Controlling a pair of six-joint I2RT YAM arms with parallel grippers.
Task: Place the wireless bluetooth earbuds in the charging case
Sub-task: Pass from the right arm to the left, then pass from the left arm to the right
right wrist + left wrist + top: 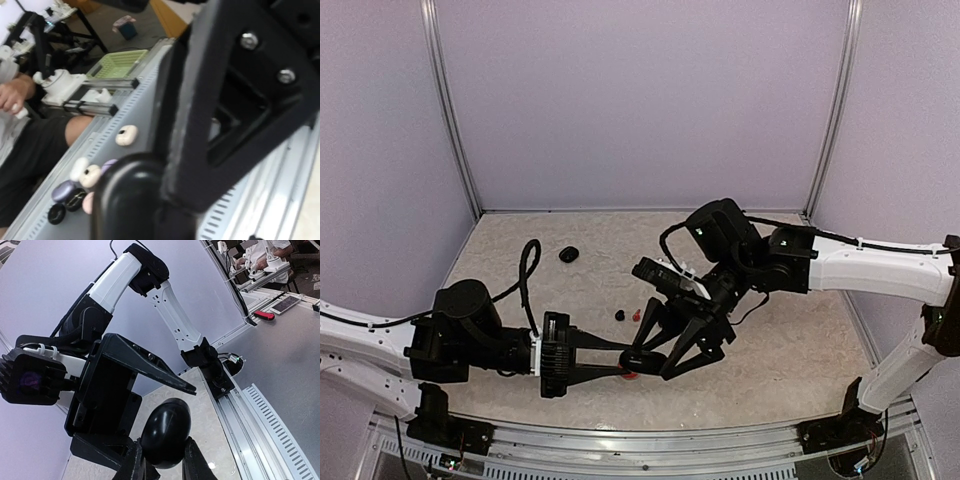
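My left gripper is shut on the charging case, a glossy black egg shape with its lid closed, pinched low between both fingers. From the right, my right gripper reaches down over the same spot, its jaws spread open on either side of the case. One right finger fills the blurred right wrist view. Two of the wireless bluetooth earbuds lie on the table just behind the grippers, a black earbud and a red earbud. A speck of red shows under the jaws.
A dark pebble-like object lies further back on the left of the table. Purple walls close in the back and sides. A metal rail runs along the near edge. Off the table, several small cases lie on a grey bench.
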